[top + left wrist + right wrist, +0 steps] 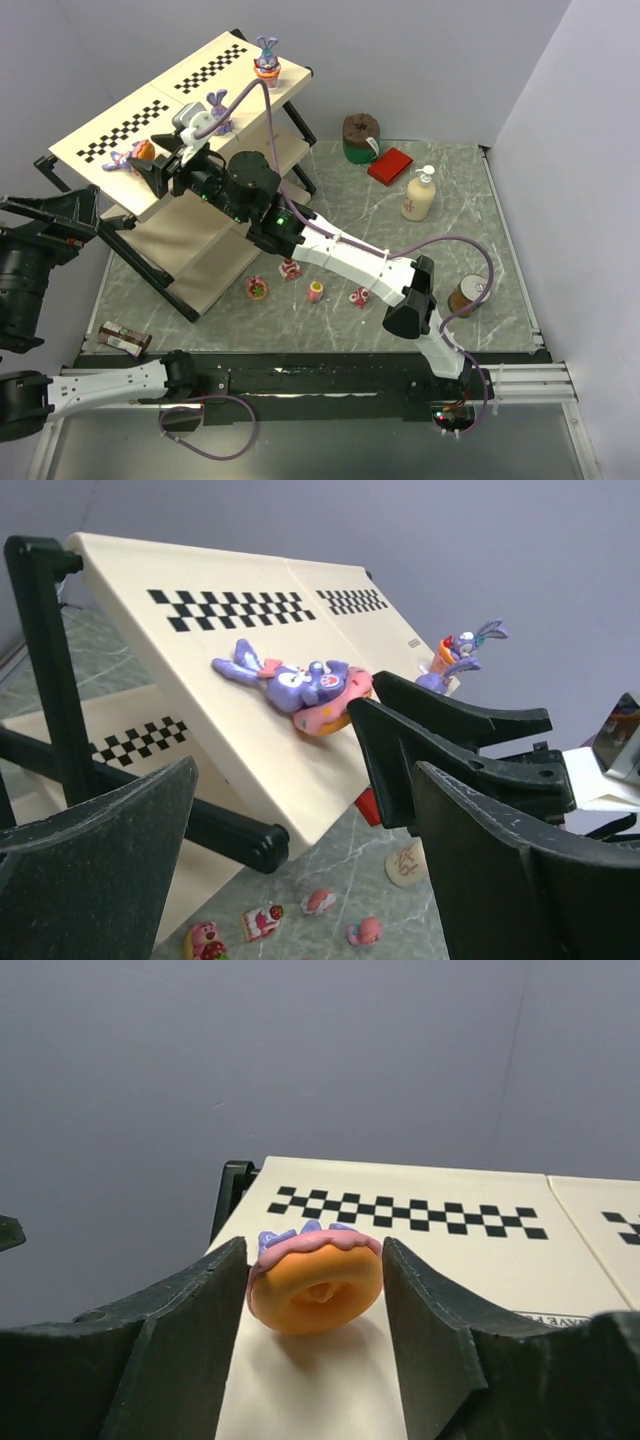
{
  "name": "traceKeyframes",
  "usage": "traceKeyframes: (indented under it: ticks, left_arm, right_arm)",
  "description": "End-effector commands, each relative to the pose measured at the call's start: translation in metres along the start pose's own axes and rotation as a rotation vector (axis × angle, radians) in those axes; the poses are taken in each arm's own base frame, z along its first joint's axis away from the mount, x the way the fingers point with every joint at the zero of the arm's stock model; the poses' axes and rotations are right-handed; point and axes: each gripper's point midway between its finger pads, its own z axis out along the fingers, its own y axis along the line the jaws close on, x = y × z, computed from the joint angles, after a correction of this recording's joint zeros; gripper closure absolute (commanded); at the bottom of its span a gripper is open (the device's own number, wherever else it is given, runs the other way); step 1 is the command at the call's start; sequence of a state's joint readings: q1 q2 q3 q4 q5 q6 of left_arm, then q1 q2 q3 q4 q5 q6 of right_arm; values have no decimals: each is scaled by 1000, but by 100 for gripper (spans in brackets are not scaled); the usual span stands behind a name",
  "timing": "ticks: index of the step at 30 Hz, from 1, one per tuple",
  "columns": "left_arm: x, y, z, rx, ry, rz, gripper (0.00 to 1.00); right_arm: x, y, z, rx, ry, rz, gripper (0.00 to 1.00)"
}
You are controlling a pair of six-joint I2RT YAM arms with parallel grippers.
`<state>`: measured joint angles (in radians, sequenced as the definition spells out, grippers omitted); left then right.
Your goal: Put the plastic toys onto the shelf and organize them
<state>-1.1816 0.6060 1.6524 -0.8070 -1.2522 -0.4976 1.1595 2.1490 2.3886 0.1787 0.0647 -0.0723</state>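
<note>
On the shelf top board, a purple bunny toy on an orange, pink-iced base lies on its side near the left end. My right gripper is shut on that base, one finger against each side. Two more bunnies stand upright further along the board. Several small pink toys lie on the table in front of the shelf. My left gripper hangs left of the shelf, open with nothing in it.
A cream pump bottle, a red box and a brown-and-green tub sit at the back right. A tin can stands by the right arm's elbow. A small wrapped packet lies at the near left.
</note>
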Motion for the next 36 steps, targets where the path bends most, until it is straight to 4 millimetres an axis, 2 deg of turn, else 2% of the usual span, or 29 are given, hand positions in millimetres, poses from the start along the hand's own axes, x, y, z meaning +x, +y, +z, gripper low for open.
traceKeyframes:
  ticks: [1,2,6,7,10,13,14,20,22,23,25,32,36]
  left_arm:
    - [-1,-21,11,-25,-19,45,6]
    - [-4,-22,12,-30,-20,48,6]
    - [-5,-33,16,-32,-2,66,5]
    - [-12,-35,17,-36,-2,48,5]
    - [-3,-35,17,-28,65,112,8]
    - [8,-39,15,-14,131,96,12]
    - [10,-38,15,-12,137,119,13]
    - [11,-45,15,-8,145,139,14]
    - [11,-47,15,-4,146,145,14]
    - [10,-47,15,-5,145,147,14]
    - [10,-47,15,-3,145,144,13]
    - [12,-47,15,4,144,145,13]
    - [11,-45,15,2,144,134,13]
  right_arm:
    - [-82,-9,-16,24,-139,0,41]
    - [-85,-9,-18,20,-140,-10,41]
    - [-87,-7,-21,11,-145,-9,27]
    - [-90,-9,-22,18,-146,-8,28]
    - [-97,-14,-22,40,-151,-11,33]
    - [-99,-14,-20,41,-150,-16,37]
    - [-90,-13,-18,34,-125,-14,38]
    - [-77,-13,-12,7,-116,-6,39]
    - [-80,-13,-10,-2,-127,-11,39]
    - [-70,-11,-6,-10,-112,-9,38]
    - [-68,-11,-4,-22,-109,-13,37]
    - [-38,-15,3,-22,-61,-33,34]
    - [-32,-13,5,-24,-56,-35,33]
